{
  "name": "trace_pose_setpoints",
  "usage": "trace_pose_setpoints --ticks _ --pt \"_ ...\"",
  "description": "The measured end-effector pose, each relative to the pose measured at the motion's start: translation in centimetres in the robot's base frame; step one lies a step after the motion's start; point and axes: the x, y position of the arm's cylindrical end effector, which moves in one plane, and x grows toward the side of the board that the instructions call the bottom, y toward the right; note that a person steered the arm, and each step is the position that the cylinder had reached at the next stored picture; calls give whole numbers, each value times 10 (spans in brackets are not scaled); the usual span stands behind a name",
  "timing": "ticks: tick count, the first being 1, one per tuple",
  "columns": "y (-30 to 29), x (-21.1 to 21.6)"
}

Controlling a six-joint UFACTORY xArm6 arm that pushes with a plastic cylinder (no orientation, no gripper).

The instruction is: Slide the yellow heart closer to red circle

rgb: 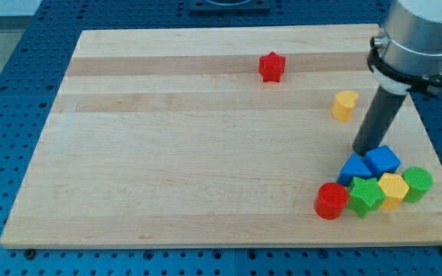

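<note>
Wooden counter [206, 153] holds everything. No jaws exist on me, only my tip [365, 150], low by the counter just behind the blue cube [383, 159]. Yellow heart [344, 104] sits apart toward the view's top, red circle [331, 201] below, so pushing downward suits.

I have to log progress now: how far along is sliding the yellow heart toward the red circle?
Done: nothing visible; the yellow heart sits well above the red circle. In hand: my tip stands below the heart, by the blue blocks, not touching it. Left: the whole push down-view.
</note>
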Motion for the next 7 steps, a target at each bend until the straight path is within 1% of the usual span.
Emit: trace_pose_setpoints --ticks 2,3,4,5,6,7 --pt "0 4" --pt "-32 -2" --pt "-50 -40" --pt "-72 -94" --pt "-44 -141" --pt "16 -133"
